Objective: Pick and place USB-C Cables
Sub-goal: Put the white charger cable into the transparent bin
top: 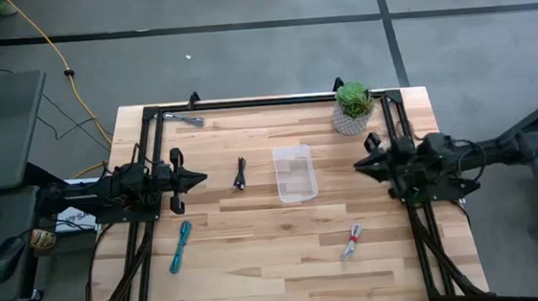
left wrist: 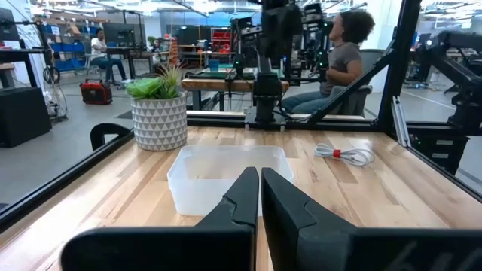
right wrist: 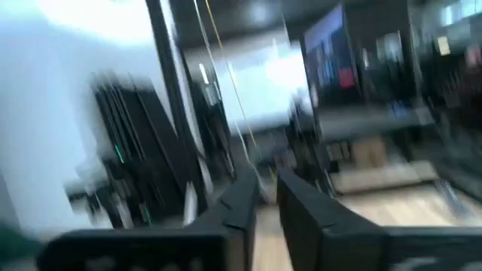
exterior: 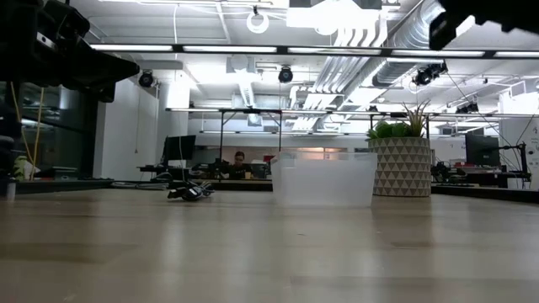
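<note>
Four USB-C cables lie on the table (top: 257,248): black cable (top: 240,175) left of the central clear tub (top: 294,173), teal cable (top: 180,246) lower left, red-and-white cable (top: 352,242) lower right, grey cable (top: 188,117) upper left. Left gripper (top: 197,179) and right gripper (top: 361,163) hover nearly closed, empty.

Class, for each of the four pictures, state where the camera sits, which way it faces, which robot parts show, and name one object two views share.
High view: above, looking straight down; shows both arms, left gripper, right gripper.
Low view: at tabletop height, looking across to the clear tub; arm parts at the top corners.
Left wrist view: on the left arm, facing the tub and red-and-white cable; own fingers below.
Right wrist view: blurred, tabletop beyond its own fingers.
Shared: potted plant, in high, low and left wrist views.
</note>
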Controlling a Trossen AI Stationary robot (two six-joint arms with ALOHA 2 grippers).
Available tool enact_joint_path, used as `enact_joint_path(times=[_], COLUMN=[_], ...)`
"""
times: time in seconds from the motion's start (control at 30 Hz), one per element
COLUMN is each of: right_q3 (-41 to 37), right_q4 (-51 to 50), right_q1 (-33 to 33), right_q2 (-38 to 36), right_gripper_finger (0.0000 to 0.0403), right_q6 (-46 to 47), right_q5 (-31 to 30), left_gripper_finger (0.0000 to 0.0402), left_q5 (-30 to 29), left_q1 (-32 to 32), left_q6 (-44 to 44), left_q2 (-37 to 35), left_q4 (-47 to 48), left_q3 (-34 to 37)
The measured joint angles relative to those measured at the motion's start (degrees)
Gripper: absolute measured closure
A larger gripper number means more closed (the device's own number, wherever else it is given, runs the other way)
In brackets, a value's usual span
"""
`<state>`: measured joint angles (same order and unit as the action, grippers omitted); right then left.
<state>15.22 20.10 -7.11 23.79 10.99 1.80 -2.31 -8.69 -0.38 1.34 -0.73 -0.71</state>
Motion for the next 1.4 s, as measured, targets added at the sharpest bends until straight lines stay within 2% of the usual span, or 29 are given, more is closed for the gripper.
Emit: enact_joint_path(times=[0.1, 0.2, 0.3, 0.43, 0.6, 0.73, 0.9, 1.23, 1.4], right_q3=[9.93, 20.19, 28.41, 33.8, 34.88, 34.88, 34.91, 34.93, 34.99], right_q4=[-16.29, -33.59, -47.94, -57.49, -61.1, -61.09, -61.05, -58.37, -56.22], right_q1=[-6.63, -11.86, -15.98, -21.51, -28.1, -31.06, -32.44, -32.43, -32.41], right_q2=[7.3, 14.68, 21.98, 30.38, 38.72, 44.2, 50.45, 63.74, 68.2], right_gripper_finger=[0.0307, 0.0266, 0.0237, 0.0221, 0.022, 0.022, 0.022, 0.022, 0.022], right_q6=[-2.22, 2.43, 11.81, 25.81, 38.64, 40.88, 34.4, 14.16, 9.47], right_q5=[-9.14, -15.57, -15.45, -10.9, -9.03, -8.72, -4.7, -4.02, -3.54], left_gripper_finger=[0.0401, 0.0401, 0.0401, 0.0401, 0.0401, 0.0401, 0.0401, 0.0401, 0.0401], left_q5=[-0.01, -0.01, -0.01, 0.0, 0.0, 0.0, 0.0, 0.0, 0.0], left_q1=[-0.01, -0.01, -0.01, 0.0, 0.0, 0.0, 0.0, -0.02, -0.01], left_q6=[0.0, 0.0, 0.0, 0.0, 0.0, 0.0, -0.01, 0.0, -0.01], left_q2=[-0.01, -0.02, 0.0, -0.02, 0.0, -0.01, 0.0, 0.0, -0.01], left_q4=[0.0, 0.01, 0.01, 0.02, 0.02, 0.0, 0.01, 0.02, 0.01], left_q3=[0.01, 0.0, 0.0, 0.0, 0.0, 0.0, 0.01, 0.0, 0.01])
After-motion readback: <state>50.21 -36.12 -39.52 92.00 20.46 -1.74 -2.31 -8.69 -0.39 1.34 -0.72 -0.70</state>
